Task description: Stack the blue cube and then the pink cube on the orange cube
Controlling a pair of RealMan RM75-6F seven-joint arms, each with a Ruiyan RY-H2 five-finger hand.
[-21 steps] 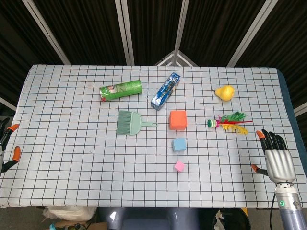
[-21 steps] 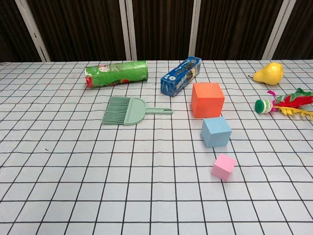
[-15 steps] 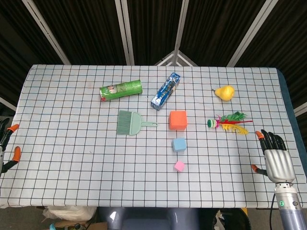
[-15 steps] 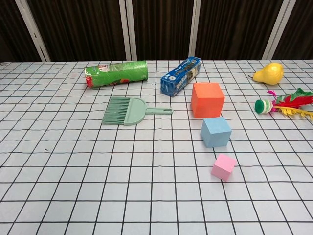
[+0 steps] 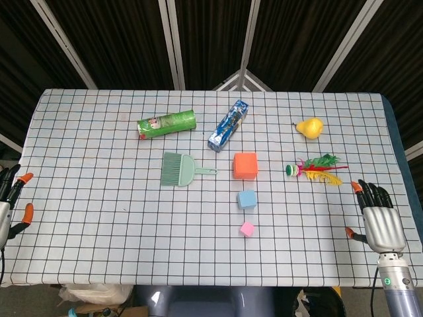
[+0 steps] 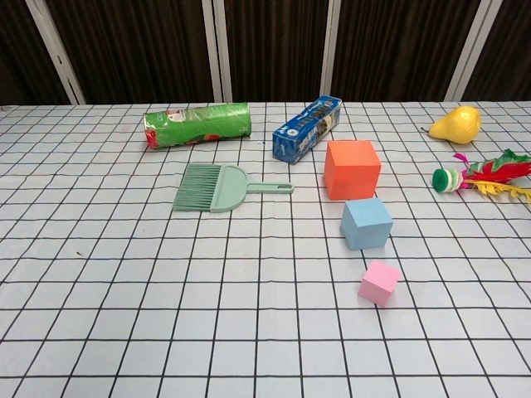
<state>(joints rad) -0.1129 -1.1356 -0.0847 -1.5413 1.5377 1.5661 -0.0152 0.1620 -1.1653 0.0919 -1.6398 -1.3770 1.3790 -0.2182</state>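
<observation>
An orange cube (image 5: 245, 165) (image 6: 352, 168) stands mid-table, with a smaller blue cube (image 5: 247, 199) (image 6: 366, 223) just in front of it and a small pink cube (image 5: 247, 229) (image 6: 379, 282) nearer still. All three sit apart on the checked cloth. In the head view my right hand (image 5: 377, 219) hovers at the table's right front edge, fingers apart and holding nothing, far from the cubes. My left hand (image 5: 9, 201) shows only partly at the left edge, fingers spread, empty. Neither hand appears in the chest view.
A green brush (image 5: 178, 169) lies left of the orange cube. Behind are a green roll (image 5: 166, 123) and a blue box (image 5: 227, 125). A yellow pear (image 5: 309, 127) and a feathered shuttlecock (image 5: 314, 170) lie to the right.
My left hand has shifted slightly inward and down at the left edge. The right hand has stayed where it was. The cubes have not moved.
</observation>
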